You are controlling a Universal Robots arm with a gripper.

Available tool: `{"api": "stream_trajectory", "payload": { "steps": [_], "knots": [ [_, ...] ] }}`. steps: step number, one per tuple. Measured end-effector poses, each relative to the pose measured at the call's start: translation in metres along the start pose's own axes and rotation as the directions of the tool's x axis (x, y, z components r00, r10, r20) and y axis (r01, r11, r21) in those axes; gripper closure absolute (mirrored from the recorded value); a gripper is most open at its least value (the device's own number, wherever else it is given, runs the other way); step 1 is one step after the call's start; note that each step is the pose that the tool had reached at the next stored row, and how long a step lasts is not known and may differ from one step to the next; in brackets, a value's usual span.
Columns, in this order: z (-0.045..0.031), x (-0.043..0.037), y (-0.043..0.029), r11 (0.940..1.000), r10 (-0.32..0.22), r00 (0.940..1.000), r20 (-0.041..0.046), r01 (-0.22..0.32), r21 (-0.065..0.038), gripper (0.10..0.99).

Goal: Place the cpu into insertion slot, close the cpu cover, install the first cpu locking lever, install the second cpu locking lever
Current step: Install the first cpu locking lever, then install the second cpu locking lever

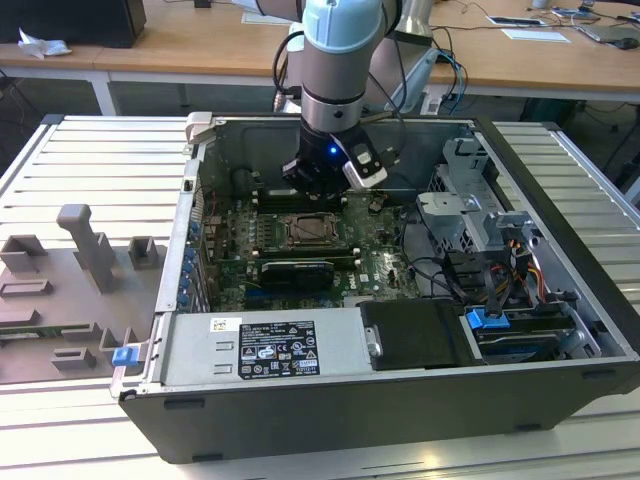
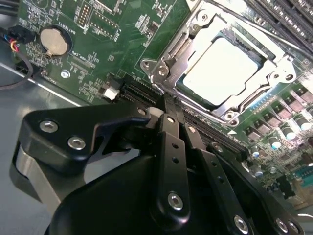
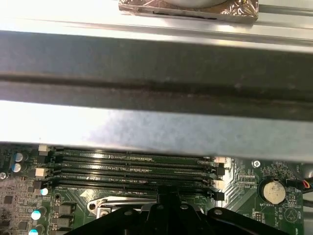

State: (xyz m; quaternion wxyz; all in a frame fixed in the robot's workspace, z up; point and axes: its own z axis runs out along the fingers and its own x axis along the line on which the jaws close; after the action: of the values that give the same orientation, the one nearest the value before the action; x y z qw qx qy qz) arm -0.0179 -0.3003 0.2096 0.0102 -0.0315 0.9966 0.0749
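An open computer case [image 1: 560,230] lies on a slatted table [image 1: 90,160], its green motherboard [image 1: 370,275] exposed. In the exterior view the arm [image 1: 335,60] reaches down into the case from the far side, with the gripper [image 1: 318,185] hanging just beyond the far edge of the insertion slot [image 1: 310,230], near but not touching it.

In the second wrist view the cpu [image 2: 222,68] lies flat in the insertion slot [image 2: 252,100], its pale metal top facing up. The cpu cover [image 2: 195,29] frames it, lying down around the chip's edges. The gripper [image 2: 165,105] points toward the near corner of the socket, its fingers [image 2: 171,132] drawn together with nothing between them; the tip stands just short of the socket's metal rim.

In the first wrist view the memory slots [image 3: 132,169] run across the board below the case wall [image 3: 156,132], and a coin battery [image 3: 271,188] sits to one side.
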Motion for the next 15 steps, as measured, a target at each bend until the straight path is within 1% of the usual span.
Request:
{"api": "stream_trajectory", "payload": {
  "steps": [12,15],
  "knots": [
    [-0.0006,0.0002,-0.0036,1.0,0.0,1.0,-0.0001,0.0,0.0,0.98],
    [-0.001,0.0003,-0.0057,1.0,0.0,1.0,-0.0001,0.0,0.0,0.98]
  ]
}}
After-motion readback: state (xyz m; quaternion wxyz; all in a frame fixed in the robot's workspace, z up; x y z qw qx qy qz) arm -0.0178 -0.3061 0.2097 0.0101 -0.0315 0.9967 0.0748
